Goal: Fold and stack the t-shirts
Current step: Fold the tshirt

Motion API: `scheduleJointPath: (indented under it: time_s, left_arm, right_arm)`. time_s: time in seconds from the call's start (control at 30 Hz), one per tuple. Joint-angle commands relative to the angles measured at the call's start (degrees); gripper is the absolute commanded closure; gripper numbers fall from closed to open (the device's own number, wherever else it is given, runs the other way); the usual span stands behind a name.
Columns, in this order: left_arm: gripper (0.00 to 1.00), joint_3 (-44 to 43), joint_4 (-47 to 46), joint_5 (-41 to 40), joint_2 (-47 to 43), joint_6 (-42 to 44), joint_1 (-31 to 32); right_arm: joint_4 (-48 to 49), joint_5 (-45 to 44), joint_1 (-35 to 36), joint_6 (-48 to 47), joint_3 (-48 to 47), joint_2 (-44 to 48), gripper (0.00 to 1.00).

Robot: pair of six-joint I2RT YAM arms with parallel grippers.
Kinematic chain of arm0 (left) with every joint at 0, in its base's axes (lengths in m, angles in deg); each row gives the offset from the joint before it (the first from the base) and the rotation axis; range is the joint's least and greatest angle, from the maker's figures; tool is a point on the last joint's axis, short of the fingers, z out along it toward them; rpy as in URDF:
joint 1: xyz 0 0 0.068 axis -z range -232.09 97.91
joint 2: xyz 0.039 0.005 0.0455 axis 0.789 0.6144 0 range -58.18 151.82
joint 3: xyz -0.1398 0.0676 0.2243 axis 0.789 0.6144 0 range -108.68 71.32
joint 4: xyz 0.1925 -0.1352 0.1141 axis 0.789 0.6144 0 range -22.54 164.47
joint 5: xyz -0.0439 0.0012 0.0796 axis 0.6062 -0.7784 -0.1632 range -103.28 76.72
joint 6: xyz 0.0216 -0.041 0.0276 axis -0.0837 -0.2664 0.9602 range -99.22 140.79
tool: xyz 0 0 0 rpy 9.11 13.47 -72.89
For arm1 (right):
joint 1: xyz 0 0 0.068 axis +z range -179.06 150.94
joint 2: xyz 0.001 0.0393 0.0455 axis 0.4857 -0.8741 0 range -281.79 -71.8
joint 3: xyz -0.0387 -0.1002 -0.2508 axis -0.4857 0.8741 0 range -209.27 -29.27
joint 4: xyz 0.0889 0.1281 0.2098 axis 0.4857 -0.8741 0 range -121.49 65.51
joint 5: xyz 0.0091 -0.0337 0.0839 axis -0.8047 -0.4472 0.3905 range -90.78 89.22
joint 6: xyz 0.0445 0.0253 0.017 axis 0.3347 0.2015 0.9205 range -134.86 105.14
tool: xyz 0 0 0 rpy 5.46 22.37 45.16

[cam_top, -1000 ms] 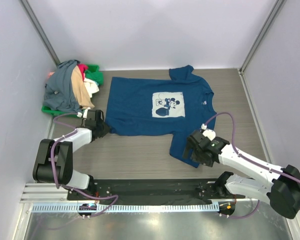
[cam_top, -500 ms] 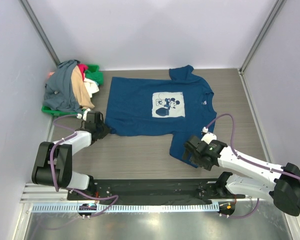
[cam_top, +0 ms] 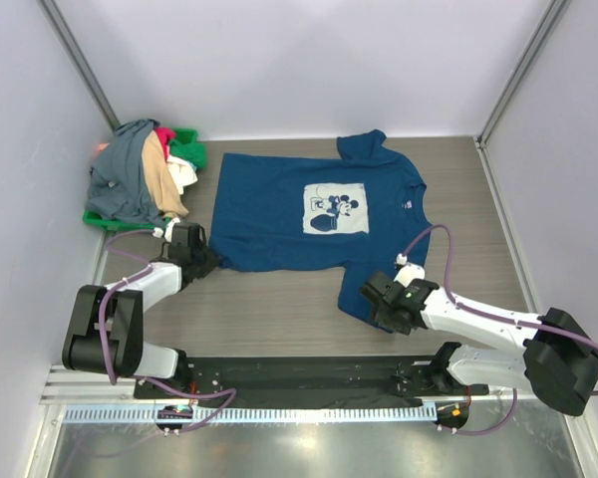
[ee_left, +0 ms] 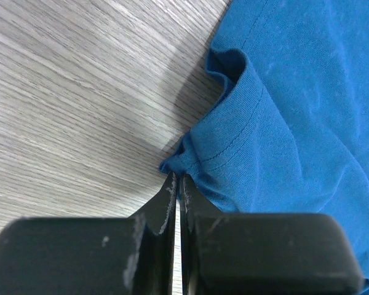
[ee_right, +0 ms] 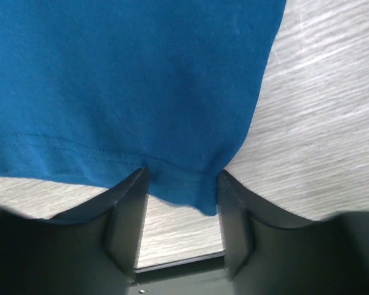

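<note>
Navy cloth lies flat across the middle of your wood-grain table: the blue t-shirt, print up, collar toward the right. Your left gripper has its fingers pressed together on the near corner of the shirt's bottom hem, with cloth bunched at the tips. Your right gripper has its fingers apart, the near sleeve's hem edge lying between them unsqueezed. At the far left, a heap of shirts in grey, tan, white, pink and green covers a green tray, near your left gripper and well apart from the right.
</note>
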Motion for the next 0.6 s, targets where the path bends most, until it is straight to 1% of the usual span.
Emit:
scheduleJointPath:
  time_s: [0.0,0.03,0.07,0.1,0.13,0.17,0.23,0.27,0.3,0.37,0.57]
  left_arm:
    - [1.0,1.1,2.5,0.0,-0.6,0.6,-0.1]
    - [1.0,1.2,2.6,-0.1,-0.7,0.6,-0.1]
    - [1.0,1.2,2.8,-0.1,-0.7,0.6,0.0]
    - [1.0,1.1,3.0,-0.3,-0.9,0.5,0.0]
    - [1.0,1.2,3.2,-0.4,-1.1,0.5,-0.1]
    - [1.0,1.2,4.0,-0.8,-1.5,0.4,0.0]
    - [1.0,1.3,5.0,-1.0,-2.9,0.2,-0.1]
    - [1.0,1.4,6.4,-1.0,-3.6,-0.3,-0.1]
    - [1.0,1.3,7.2,-1.1,-5.3,-0.5,0.0]
    - [1.0,1.3,9.6,-0.9,-7.2,-1.3,-0.1]
    - [1.0,2.0,15.5,-0.3,-14.6,-3.5,-0.1]
  right_arm:
    - [5.6,-1.2,0.1,-0.2,1.5,-1.1,0.49]
    - [5.7,-1.3,0.1,-0.4,1.8,-0.7,0.58]
    - [5.7,-1.3,0.1,-0.5,1.9,-0.5,0.58]
    - [5.8,-1.2,0.1,-0.6,2.0,-0.1,0.66]
    - [5.8,-1.1,0.0,-0.6,2.2,0.1,0.7]
    - [5.7,-1.1,0.1,-0.7,2.4,0.7,0.79]
    - [5.9,-0.9,-0.1,-1.0,2.5,1.5,0.87]
    - [5.7,-0.8,-0.2,-1.2,2.5,2.0,0.97]
    - [5.3,-0.8,-0.3,-1.1,2.4,3.1,0.99]
    - [4.4,-1.1,-0.3,-1.0,1.6,4.3,0.99]
    - [-2.6,-2.9,-0.4,-0.6,-2.7,8.6,0.99]
